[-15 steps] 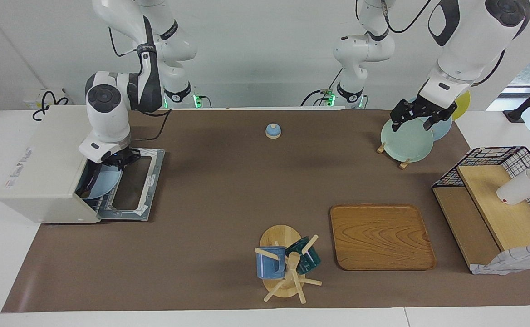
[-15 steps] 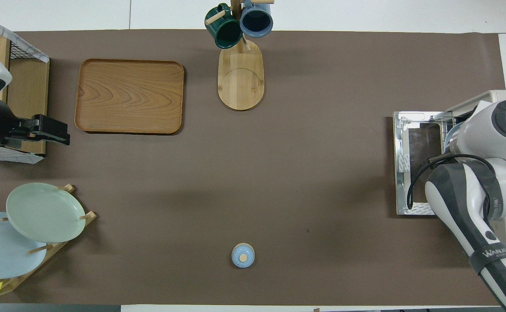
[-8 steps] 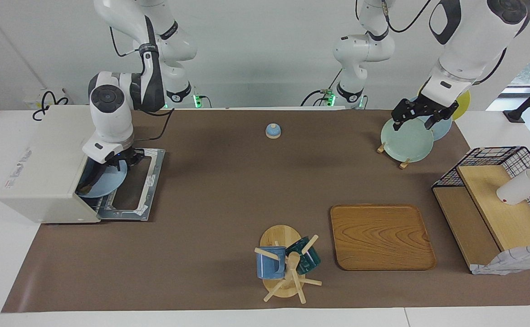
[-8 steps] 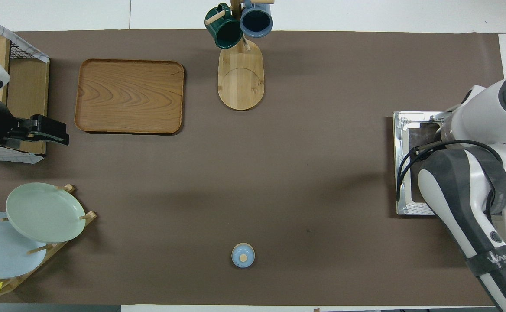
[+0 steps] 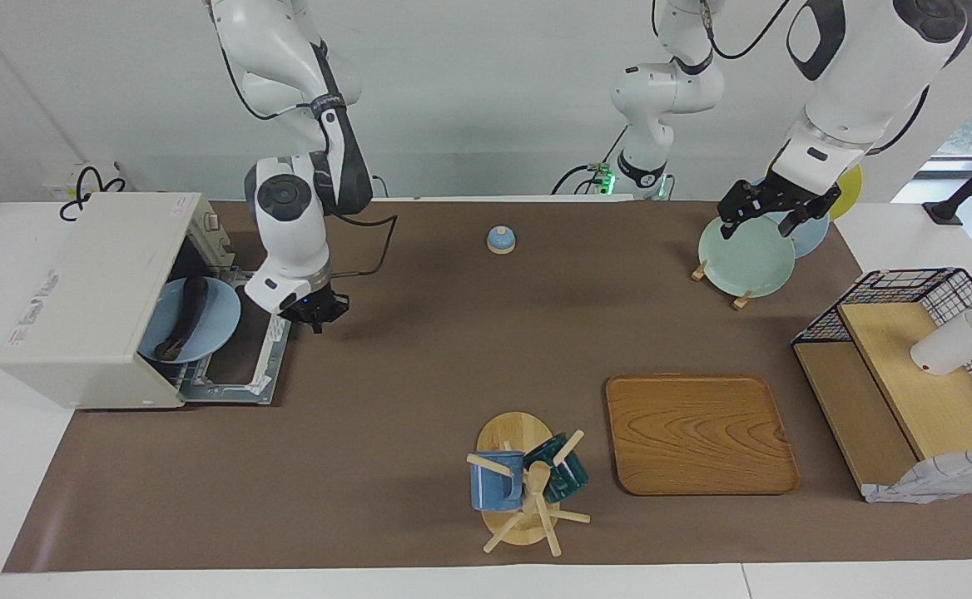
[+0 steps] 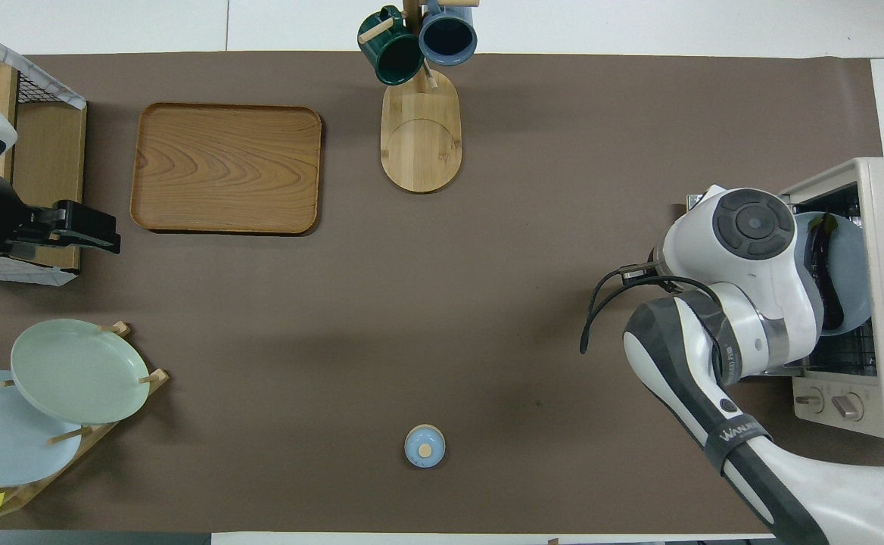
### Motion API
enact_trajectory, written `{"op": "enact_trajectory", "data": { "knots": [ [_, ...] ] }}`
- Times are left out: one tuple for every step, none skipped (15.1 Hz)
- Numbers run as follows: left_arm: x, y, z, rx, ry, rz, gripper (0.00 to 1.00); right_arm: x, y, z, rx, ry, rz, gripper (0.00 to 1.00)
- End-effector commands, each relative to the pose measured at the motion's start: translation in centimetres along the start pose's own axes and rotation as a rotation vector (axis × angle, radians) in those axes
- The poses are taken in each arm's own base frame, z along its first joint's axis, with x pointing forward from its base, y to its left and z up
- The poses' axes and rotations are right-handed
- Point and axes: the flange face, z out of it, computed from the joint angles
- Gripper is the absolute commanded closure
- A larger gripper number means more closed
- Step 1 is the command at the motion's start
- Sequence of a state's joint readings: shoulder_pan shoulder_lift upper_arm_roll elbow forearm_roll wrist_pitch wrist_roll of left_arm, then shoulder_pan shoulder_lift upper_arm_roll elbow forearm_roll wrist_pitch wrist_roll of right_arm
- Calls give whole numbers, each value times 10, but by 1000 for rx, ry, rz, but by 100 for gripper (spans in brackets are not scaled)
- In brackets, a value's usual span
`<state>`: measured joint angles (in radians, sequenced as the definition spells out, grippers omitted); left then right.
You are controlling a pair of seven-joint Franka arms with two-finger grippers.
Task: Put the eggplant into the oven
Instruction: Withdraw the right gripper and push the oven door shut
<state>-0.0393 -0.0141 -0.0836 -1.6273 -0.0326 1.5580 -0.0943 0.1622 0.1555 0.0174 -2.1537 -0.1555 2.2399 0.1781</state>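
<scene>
Eggplant (image 5: pixel 184 317) lies on pale blue plate (image 5: pixel 211 320) inside oven (image 5: pixel 86 299), plate part-way out over dropped door (image 5: pixel 253 366). Judged: light, firm, glossy skin slippery, rolls easily; best hold across mid-body, not at tapered stem tip. Right pincer (image 5: pixel 313 312) hangs over tabletop (image 5: pixel 419 366) at about 3 o'clock of oven mouth, holds nothing; finger gap, cannot tell. Left pincer (image 5: pixel 771 218) waits near wooden shelf, fingers spread, empty.
</scene>
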Motion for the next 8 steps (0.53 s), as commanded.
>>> {"op": "enact_trajectory", "data": {
  "knots": [
    [-7, -3, -3, 5, -1, 5, 0, 3, 14, 19, -14, -19, 13, 100],
    [-7, -3, -3, 5, -1, 5, 0, 1, 18, 20, -66, -26, -26, 100],
    [-7, -3, -3, 5, -1, 5, 0, -1, 29, 22, -104, -29, -40, 100],
    [-7, -3, -3, 5, -1, 5, 0, -1, 39, 23, -110, -29, -31, 100],
    [-7, -3, -3, 5, -1, 5, 0, -2, 41, 25, -116, -33, -35, 100],
    [-7, -3, -3, 5, -1, 5, 0, -3, 40, 26, -119, -37, -40, 100],
    [-7, -3, -3, 5, -1, 5, 0, -3, 41, 26, -126, -37, -45, 100],
    [-7, -3, -3, 5, -1, 5, 0, -2, 41, 26, -129, -38, -46, 100]
  ]
}}
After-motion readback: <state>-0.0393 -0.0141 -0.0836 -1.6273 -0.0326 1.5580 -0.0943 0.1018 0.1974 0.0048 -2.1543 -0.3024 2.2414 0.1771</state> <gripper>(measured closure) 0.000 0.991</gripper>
